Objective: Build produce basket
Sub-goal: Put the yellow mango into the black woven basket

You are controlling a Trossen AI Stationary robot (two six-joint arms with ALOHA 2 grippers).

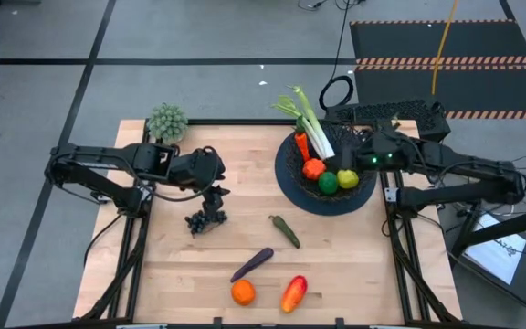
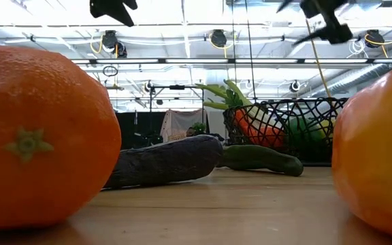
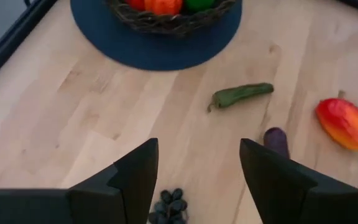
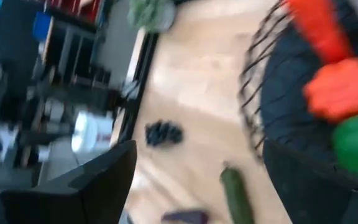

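Left gripper (image 1: 215, 203) hangs with fingers half open and empty above the dark grapes (image 1: 205, 219), which are half cut off in its wrist view. Right gripper (image 1: 352, 148), open and holding nothing, sits over the basket (image 1: 292, 183), hiding part of the produce inside: leek (image 1: 307, 113), carrot (image 1: 301, 144), tomato (image 1: 313, 168), lime (image 1: 328, 182), lemon (image 1: 348, 178). Pickle (image 1: 285, 230), eggplant (image 1: 252, 264), orange (image 1: 242, 292) and pepper (image 1: 293, 293) lie on the table (image 1: 172, 274).

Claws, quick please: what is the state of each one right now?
Left claw: half open, empty, above the dark grapes.
Right claw: open, empty, over the basket.
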